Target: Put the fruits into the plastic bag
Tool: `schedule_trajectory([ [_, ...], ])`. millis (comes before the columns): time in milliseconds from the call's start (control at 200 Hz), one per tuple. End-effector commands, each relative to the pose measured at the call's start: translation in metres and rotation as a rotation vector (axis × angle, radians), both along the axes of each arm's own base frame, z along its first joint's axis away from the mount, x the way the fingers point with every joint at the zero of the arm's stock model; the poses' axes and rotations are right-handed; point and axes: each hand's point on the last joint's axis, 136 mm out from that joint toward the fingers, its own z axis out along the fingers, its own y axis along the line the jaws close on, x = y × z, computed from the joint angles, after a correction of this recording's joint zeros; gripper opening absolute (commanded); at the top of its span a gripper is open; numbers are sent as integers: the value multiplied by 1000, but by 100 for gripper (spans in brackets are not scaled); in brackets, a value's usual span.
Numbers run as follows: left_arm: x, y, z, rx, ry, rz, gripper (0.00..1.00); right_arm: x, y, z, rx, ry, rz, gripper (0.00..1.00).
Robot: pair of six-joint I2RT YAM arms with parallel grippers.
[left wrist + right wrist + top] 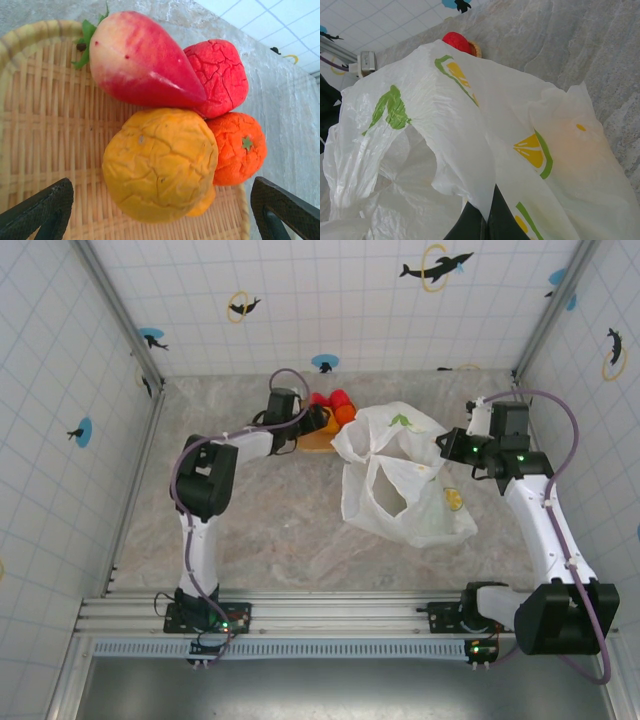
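No word, number or brand name can be read anywhere. The plastic bag (470, 125) carries printed yellow lemon slices and green leaves, with no lettering among them. The tiled walls (300, 300) bear small dark dolphin figures (437, 267) set on yellow rings or blue discs, and these are wordless too. Any marking on the arms' housings is too small to make out.

Grey marbled table (270, 530) carries plastic bag (425, 515) and, seemingly, woven plate (45, 130).
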Motion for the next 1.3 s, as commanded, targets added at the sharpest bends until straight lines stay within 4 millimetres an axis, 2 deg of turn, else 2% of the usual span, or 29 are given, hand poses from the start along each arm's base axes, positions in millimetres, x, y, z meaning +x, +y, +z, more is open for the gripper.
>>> schedule_trajectory([
  [0, 11, -6, 2, -20, -8, -2, 93, 0, -1, 0, 9, -16, 3, 0],
  [340, 22, -13, -7, -11, 9, -19, 93, -1, -1, 1, 11, -18, 4, 0],
  [671, 25, -20, -20, 2, 37, -33, 90, -3, -2, 2, 11, -17, 2, 0],
  [781, 25, -23, -17, 9, 33, -37, 89, -4, -2, 1, 12, -15, 3, 0],
  [791, 23, -22, -34, 21, 61, -37, 88, -4, -2, 1, 12, -16, 3, 0],
  [801, 22, -23, -39, 24, 68, -38, 88, -4, -2, 1, 12, -16, 3, 0],
  [976, 20, -21, -46, 34, 83, -39, 79, -3, -2, -1, 13, -12, 4, 0],
  [1166, 20, -21, -36, 36, 68, -40, 67, -4, -2, -3, 16, -7, 3, 0],
  [1221, 19, -19, -39, 47, 69, -40, 64, -5, -2, -4, 16, -6, 2, 0],
  [1226, 20, -19, -28, 41, 51, -40, 64, -5, -2, -4, 16, -6, 2, 0],
  [1241, 21, -20, -16, 37, 32, -41, 63, -5, -2, -4, 16, -6, 2, 0],
  [1296, 20, -19, -7, 39, 13, -42, 61, -6, -2, -5, 16, -5, 1, 0],
])
